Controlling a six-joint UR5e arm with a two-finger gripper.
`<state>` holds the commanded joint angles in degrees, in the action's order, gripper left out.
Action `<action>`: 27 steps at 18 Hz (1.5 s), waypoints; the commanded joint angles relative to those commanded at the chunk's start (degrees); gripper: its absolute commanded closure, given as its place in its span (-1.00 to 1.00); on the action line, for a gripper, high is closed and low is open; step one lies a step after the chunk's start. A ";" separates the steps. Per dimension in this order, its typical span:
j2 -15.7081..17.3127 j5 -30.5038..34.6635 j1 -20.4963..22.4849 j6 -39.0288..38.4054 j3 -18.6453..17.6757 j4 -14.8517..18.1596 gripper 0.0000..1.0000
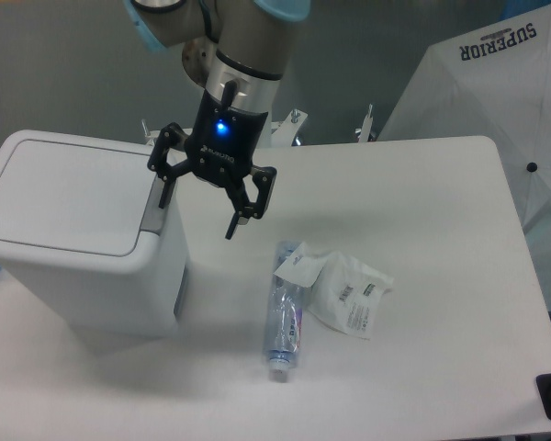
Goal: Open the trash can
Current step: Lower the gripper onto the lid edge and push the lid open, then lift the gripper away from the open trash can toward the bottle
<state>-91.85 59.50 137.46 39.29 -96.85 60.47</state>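
White table [441, 276] fills the view, w/ a white umbrella-like canopy [496, 92] off the far right edge. Trash can [83, 239] sits just left of the tool, lid [69, 188] still flat and shut, grey push tab [156, 207] right below the left finger. Gripper [200, 213] hovers w/ fingers spread apart, nothing held. Risks, imo: left finger looks v close to the lid edge, so a straight drop could hit the lid rim instead of the tab, or shove the bin sideways since nothing pins it. Clear bottle [283, 317] and crumpled white wrapper [344, 289] lie below-right of the tool, apart from it. Room is open right and toward the rear; left is blocked by the bin.
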 joint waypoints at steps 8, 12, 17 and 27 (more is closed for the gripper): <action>-0.44 0.00 -0.27 0.09 -0.88 0.00 -1.00; -0.70 0.00 -0.27 0.09 -0.79 -0.09 -1.00; -0.70 0.00 -0.27 0.00 -0.71 0.00 -1.00; -0.44 -1.49 2.36 0.52 1.05 0.00 -1.00</action>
<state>-92.28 58.01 139.82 39.81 -95.80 60.47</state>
